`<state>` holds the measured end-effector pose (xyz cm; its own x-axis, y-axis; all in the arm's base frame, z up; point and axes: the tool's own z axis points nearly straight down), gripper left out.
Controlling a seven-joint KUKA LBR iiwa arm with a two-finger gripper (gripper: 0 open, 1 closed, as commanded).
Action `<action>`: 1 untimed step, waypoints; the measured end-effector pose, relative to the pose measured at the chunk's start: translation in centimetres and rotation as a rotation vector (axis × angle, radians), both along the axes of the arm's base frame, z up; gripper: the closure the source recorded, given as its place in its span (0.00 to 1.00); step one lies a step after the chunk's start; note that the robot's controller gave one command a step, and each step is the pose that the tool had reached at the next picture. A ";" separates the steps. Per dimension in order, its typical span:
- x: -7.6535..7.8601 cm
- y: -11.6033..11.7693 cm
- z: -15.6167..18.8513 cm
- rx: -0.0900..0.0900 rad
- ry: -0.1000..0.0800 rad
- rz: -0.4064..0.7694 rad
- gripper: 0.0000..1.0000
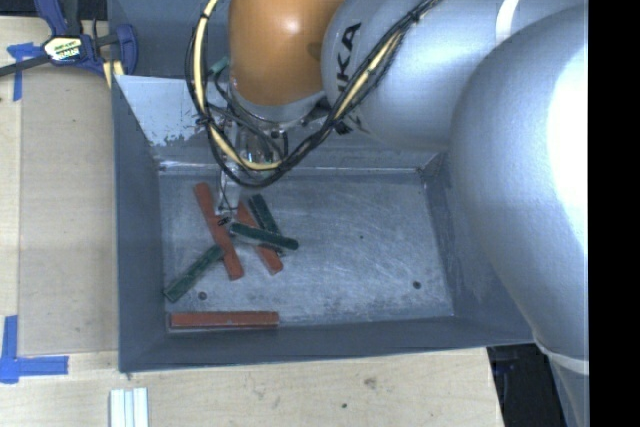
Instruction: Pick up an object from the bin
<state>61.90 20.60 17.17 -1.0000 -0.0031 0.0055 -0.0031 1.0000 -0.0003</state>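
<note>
My gripper [228, 205] low over crossed heap of red and green sticks [262, 238], behind long red stick [224, 320]. Tip by slanted red stick [214, 223]. Spread or pressed together: cannot tell. Nothing lifted yet; grasp, lift left.

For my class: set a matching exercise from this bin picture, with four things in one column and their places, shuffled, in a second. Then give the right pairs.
Things
1. gripper
2. lone red-brown stick
3. leftmost dark green stick
4. orange cover

Places
A. flat along the near wall of the bin
B. fixed to the arm, above the gripper
C. down over the heap of crossed sticks
D. slanting, at the left of that heap, towards the front

Pairs: 1-C, 2-A, 3-D, 4-B
</note>
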 end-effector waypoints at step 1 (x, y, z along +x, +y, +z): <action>-0.5 -3.3 -10.1 0.004 -0.005 -0.284 0.00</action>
<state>61.35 17.31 7.07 -0.9607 0.2776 0.0010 0.2776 0.9607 0.0044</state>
